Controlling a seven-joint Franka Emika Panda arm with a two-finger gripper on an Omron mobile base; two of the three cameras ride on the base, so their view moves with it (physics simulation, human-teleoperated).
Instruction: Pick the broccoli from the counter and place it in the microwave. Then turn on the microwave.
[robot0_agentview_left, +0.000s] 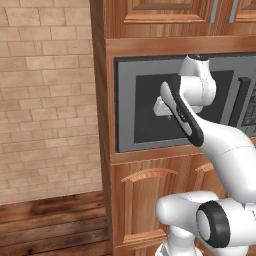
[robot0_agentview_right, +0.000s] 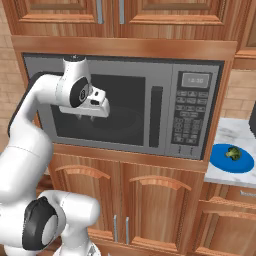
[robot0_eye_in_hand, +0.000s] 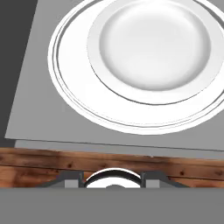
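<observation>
Reaches up in front of the microwave (robot0_agentview_right: 131, 127) with the claw (robot0_eye_in_hand: 113, 178) spread and pinching nothing, looking down on a white plate (robot0_eye_in_hand: 153, 48) inside on the turntable. Has yet to pick up the broccoli (robot0_agentview_right: 231, 152), lying well off to the right on a blue plate (robot0_agentview_right: 220, 161) on the tabletop (robot0_agentview_right: 234, 131). Cannot tell from here whether the dark glass door is open or closed. Probably risks clipping the black handle (robot0_agentview_right: 156, 116) or the wooden cabinet edge when swinging right toward the tabletop. Risks squeezing the small floret out sideways by closing off-centre, or nudging it off the blue plate. Risks sliding that plate by pressing down too hard. Risks bumping the microwave's front on the way back and dropping the floret short of the white plate.
</observation>
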